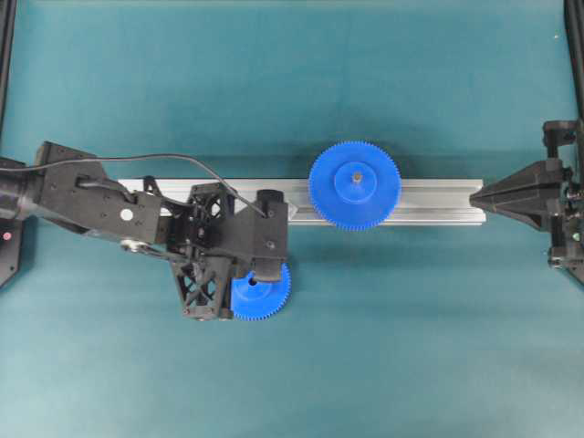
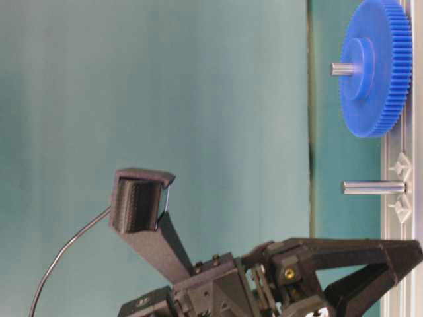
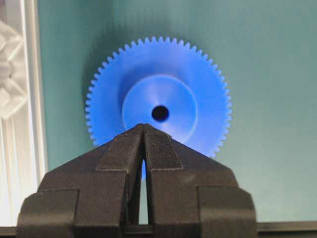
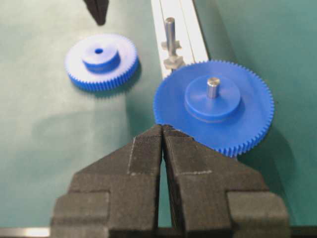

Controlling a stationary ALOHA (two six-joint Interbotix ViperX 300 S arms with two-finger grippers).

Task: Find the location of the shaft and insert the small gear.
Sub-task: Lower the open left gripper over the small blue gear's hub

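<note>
Small gear (image 3: 158, 106): flat on the mat, ungrasped; left gripper (image 3: 143, 130) clenched empty above, right gripper (image 4: 162, 130) clenched idle; shaft (image 4: 170, 30) bare.

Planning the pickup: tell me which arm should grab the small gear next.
Left. The left gripper hangs right over the small gear, jaws shut, so they must open first. The right gripper sits far off, at the end of the rail.
</note>
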